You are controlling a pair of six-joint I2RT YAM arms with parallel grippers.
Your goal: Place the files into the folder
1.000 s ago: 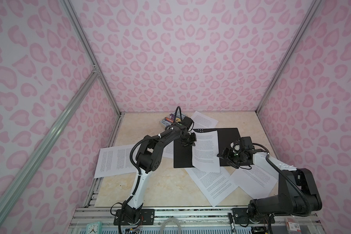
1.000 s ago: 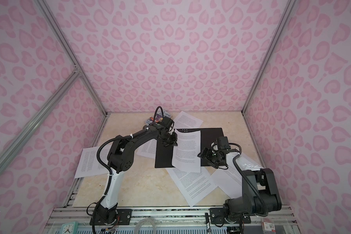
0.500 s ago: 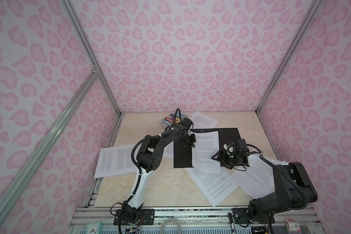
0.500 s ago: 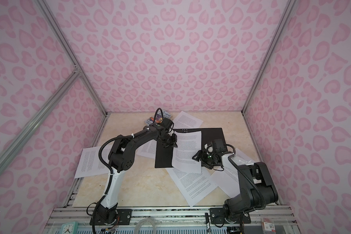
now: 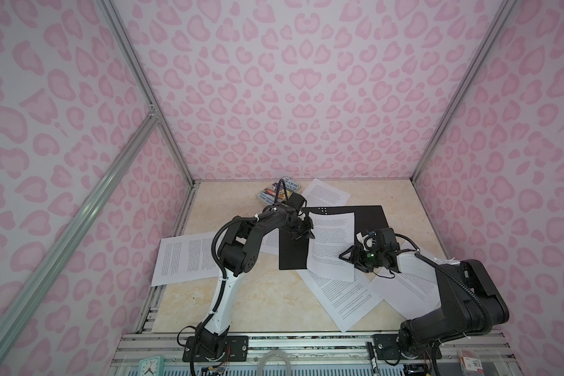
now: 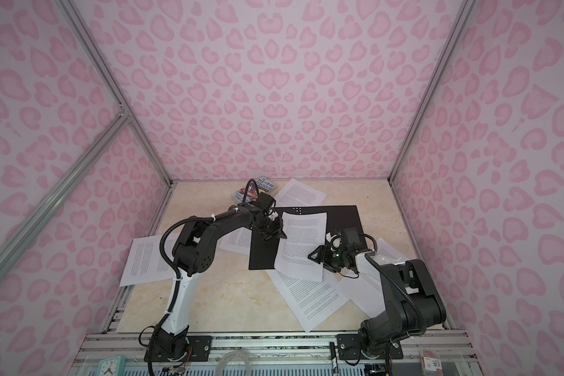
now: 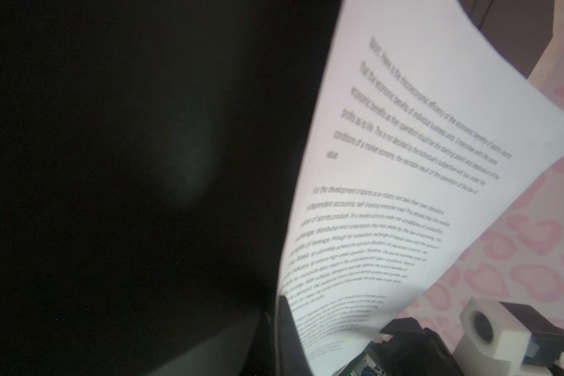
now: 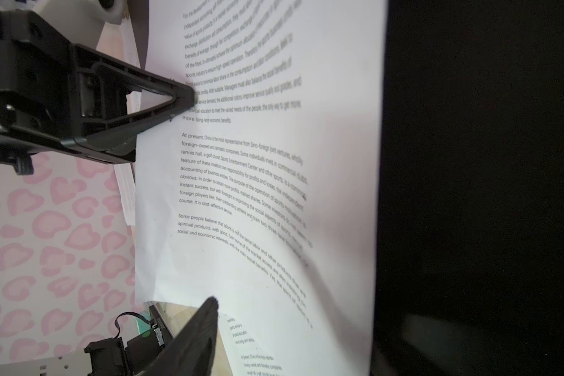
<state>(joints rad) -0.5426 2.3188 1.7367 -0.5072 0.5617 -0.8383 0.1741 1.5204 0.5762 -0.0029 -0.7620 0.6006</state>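
Our right gripper (image 5: 346, 258) has slid leftward, jaws parted, to the sheet (image 5: 331, 241) our left gripper (image 5: 307, 231) pinches above the folder (image 5: 368, 218) mid-frame, so we should pinch its edge gently, keeping it flat.

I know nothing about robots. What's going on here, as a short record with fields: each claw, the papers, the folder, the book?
Left gripper: shut on one edge of a white printed paper sheet
Right gripper: open, jaws apart at that sheet's opposite edge
Folder: thin black open folder, flat on the beige table, partly under the held sheet
Other sheets: scattered on the table around the folder
Book: colourful paperback book at the table's far edge, not held
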